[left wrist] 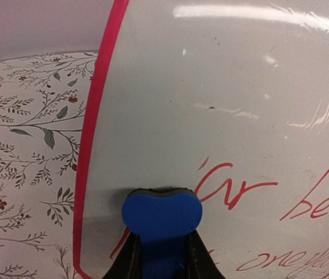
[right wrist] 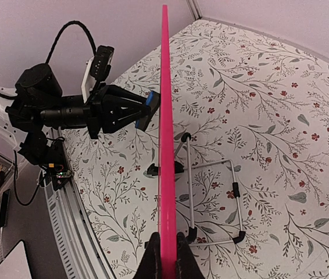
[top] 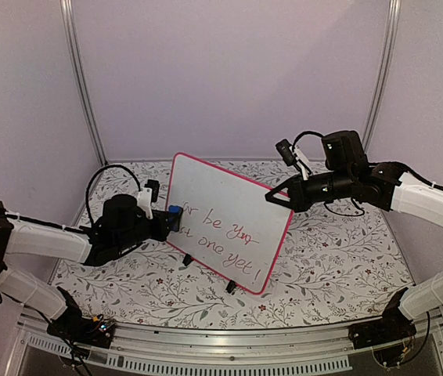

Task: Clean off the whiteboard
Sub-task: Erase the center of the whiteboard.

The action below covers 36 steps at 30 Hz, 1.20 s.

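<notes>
Clamped on a blue foam eraser point(left wrist: 161, 214), the left gripper point(left wrist: 161, 256) presses the pink-framed glossy whiteboard point(top: 229, 227) that the right gripper point(right wrist: 164, 251) pinches; a hard shove could topple it.

Plain pale-lilac walls point(top: 229, 70) all round, metal corner posts point(top: 81, 78), and a surface point(top: 327, 254) covered in white leafy floral-print cloth.

arms point(top: 45, 241): white shells, black joints, black cables | left gripper point(top: 173, 218), right gripper point(top: 271, 197): black
</notes>
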Available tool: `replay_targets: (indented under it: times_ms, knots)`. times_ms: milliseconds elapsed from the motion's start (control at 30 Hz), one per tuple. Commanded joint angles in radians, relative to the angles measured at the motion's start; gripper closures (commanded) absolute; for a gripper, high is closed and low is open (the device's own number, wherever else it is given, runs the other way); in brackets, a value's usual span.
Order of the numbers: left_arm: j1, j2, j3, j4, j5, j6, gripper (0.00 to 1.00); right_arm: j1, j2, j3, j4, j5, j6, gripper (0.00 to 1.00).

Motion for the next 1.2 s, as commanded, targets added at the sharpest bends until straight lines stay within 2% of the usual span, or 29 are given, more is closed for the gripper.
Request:
replay_targets:
  times_ms: [0, 467, 1167]
  knots:
    - [-0.018, -0.026, 0.075, -0.02, 0.017, 0.028, 0.85, 0.014, 0.004, -0.016, -0.022, -0.065, -0.067, 1.0]
    - [-0.024, 0.007, 0.153, -0.06, 0.014, 0.054, 0.85, 0.014, 0.001, -0.013, -0.025, -0.067, -0.068, 1.0]
    - [-0.049, 0.079, 0.009, 0.019, -0.013, -0.006, 0.85, 0.014, 0.006, -0.015, -0.024, -0.063, -0.067, 1.0]
